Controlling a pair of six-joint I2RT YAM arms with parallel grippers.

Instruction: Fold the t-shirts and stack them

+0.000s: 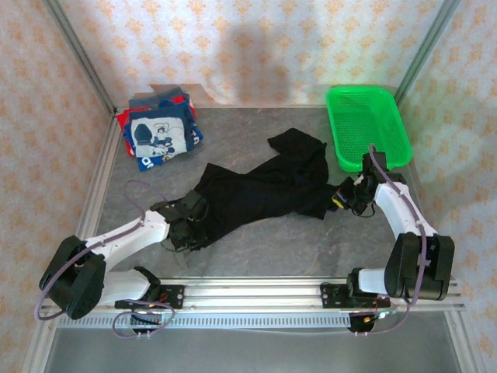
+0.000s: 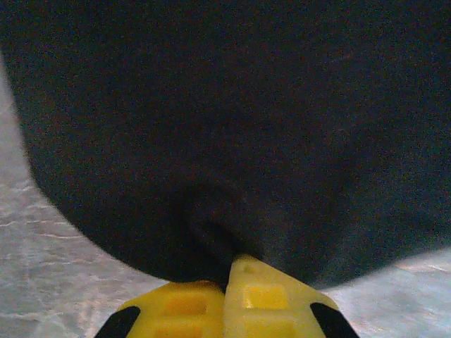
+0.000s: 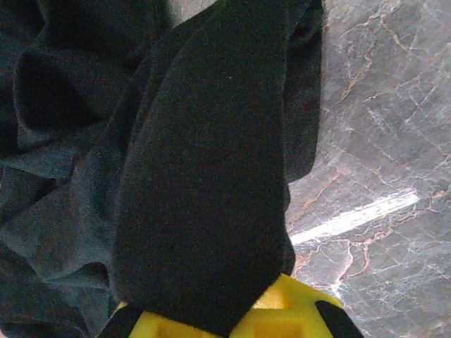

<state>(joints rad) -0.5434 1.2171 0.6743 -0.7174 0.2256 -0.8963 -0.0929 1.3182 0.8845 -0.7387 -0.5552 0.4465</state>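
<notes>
1. The left fingers (image 2: 246,299) are sitting pressed together on a small pucker of the black t-shirt (image 2: 225,141), at its near left end. That bite is looking thin, so in my judgement the cloth is risking slipping free once a lift or pull is starting.
2. The right fingers (image 3: 289,310) are clamping what looks like a doubled-over band of the same shirt at its right edge. A pull here is likely to be dragging bunched cloth rather than 1 clean hem, leaving a crooked fold.
3. Between the 2 grips the shirt is lying crumpled and twisted diagonally across the middle of the bench (image 1: 311,241). If the 2 sides are pulling apart unevenly, the twist is likely tightening instead of flattening.
4. Farther back on the right, the green basket (image 1: 366,124) is standing just beyond the right fingers. A wide sweep is risking a knock, or a sleeve snagging on its rim.
5. In the far left corner the stack of folded t-shirts (image 1: 159,132) is resting, navy print on top. Carrying a limp, half-spread shirt there is risking rumpling or toppling that stack.
</notes>
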